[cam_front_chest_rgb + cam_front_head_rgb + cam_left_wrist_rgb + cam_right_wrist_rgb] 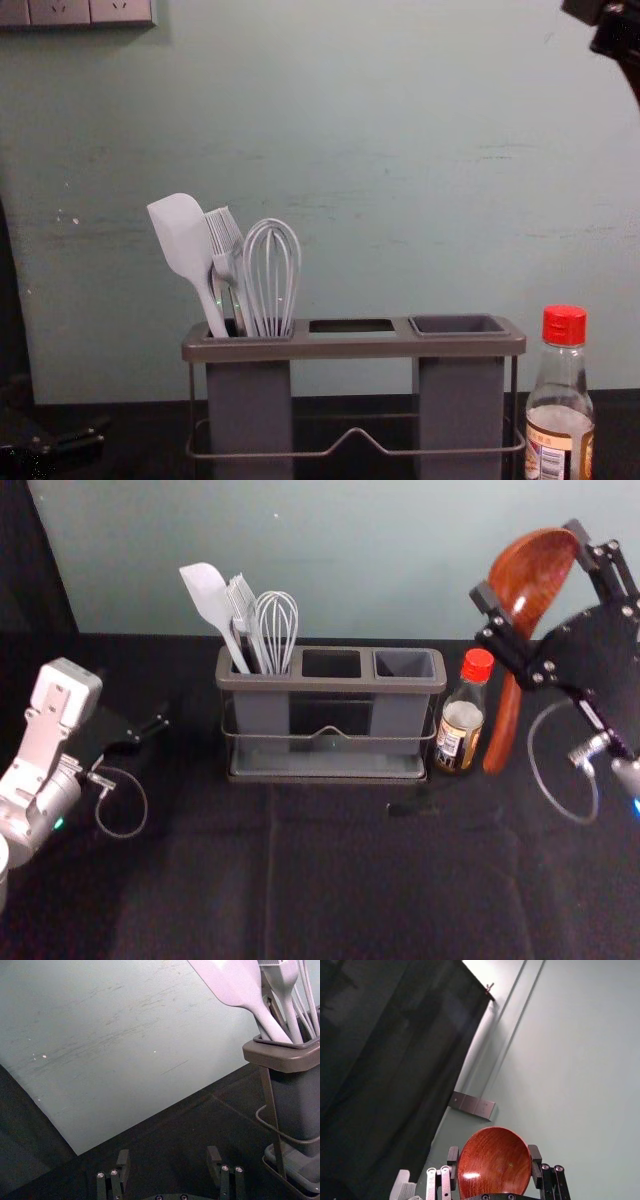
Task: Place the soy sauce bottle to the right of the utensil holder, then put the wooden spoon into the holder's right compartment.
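Behind the black-covered desk [200, 870] we see a pale green wall [350, 560]. At upper right, our right tool [528, 568] grips the wooden spoon [506, 715] by its bowl, the handle slanting steeply down and slightly left below it, beside the upright soy sauce bottle [461, 720], just right of the utensil holder [330, 685]; our left tool [160, 723], at left, is spread wide.

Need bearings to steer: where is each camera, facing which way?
On head: facing forward and down to holder; left arm, right arm.
On left wrist: facing the wall; left end effector.
On right wrist: facing wall and spoon; right end effector.
On chest: facing forward across holder; both arms.
Head and chest views both show the soy sauce bottle.
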### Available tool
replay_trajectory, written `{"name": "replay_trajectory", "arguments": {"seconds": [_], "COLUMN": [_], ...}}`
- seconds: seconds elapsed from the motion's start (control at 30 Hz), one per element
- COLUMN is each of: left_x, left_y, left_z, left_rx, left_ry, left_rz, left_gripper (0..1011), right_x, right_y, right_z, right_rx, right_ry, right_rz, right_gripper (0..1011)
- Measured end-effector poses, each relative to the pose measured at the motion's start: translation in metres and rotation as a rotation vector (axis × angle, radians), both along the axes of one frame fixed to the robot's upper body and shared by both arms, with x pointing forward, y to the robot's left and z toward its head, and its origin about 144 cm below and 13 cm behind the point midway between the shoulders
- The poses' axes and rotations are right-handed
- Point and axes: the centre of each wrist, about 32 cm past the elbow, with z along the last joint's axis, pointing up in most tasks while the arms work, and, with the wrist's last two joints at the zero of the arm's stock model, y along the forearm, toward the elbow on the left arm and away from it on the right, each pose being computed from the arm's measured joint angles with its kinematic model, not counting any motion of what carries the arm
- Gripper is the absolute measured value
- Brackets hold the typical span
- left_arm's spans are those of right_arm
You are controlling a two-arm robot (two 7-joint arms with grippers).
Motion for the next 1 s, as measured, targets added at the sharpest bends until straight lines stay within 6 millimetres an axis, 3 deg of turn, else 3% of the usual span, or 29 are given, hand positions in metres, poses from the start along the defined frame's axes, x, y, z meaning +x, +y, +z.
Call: {"name": "replay_trajectory", "arguments": {"seconds": [0.33,1.0], "left_x": [0.0,0.0], "left_y": [0.0,0.0], "left_z": [0.0,0.0], "left_rx": [0.0,0.0], "left_ry": [0.0,0.0], "left_rz": [0.0,0.0], "left_gripper": [1005,1005], "right_x": [0.046,0.109], "right_y": [0.0,0.017], "right_z": [0.004,0.001], "right_rx": [-0.011,-0.016], "right_ry": [-0.007,-0.015], "right_rz": [0.079,0.08], "right_gripper": [843,842]}}
